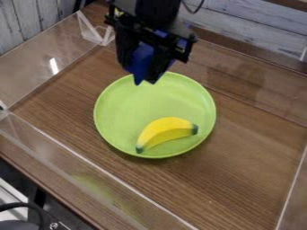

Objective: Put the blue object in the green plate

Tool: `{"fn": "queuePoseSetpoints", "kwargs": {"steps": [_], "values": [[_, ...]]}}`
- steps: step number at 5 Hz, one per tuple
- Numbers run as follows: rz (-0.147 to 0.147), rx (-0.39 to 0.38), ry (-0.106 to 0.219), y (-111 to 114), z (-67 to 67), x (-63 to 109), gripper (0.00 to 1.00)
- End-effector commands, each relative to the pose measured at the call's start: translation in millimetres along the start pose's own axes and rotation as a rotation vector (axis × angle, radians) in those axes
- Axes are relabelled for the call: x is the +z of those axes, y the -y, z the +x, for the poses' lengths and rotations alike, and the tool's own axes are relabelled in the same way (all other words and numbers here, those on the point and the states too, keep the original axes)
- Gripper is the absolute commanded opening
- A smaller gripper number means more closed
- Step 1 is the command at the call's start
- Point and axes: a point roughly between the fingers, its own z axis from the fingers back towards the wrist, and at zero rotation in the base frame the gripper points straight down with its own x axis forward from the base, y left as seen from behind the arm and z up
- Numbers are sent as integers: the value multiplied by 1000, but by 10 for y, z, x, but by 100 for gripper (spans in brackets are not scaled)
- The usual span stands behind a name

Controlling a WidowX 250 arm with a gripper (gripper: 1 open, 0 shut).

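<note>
A dark brown wood-grain table (240, 171) fills the view, fenced by clear plastic walls (36, 99); a pale wall runs behind it. One black robot gripper (146, 74) hangs pointing down, its jaws dark blue and empty. Just below and in front of the gripper lies one round, shallow, lime-green plastic plate (120, 103) flat on the wood. One yellow banana (164, 134) rests inside the plate, below the gripper and off to its right. One small yellow container (129, 17) stands behind the gripper, near the back wall.
</note>
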Motion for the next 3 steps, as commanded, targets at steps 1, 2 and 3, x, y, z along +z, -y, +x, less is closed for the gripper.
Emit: {"fn": "queuePoseSetpoints", "kwargs": {"steps": [1,2,3], "values": [[9,26,45,-6,-24,-59,0],[14,46,44,36,-53,-218,0],[14,43,55,73,-67,-338,0]]}}
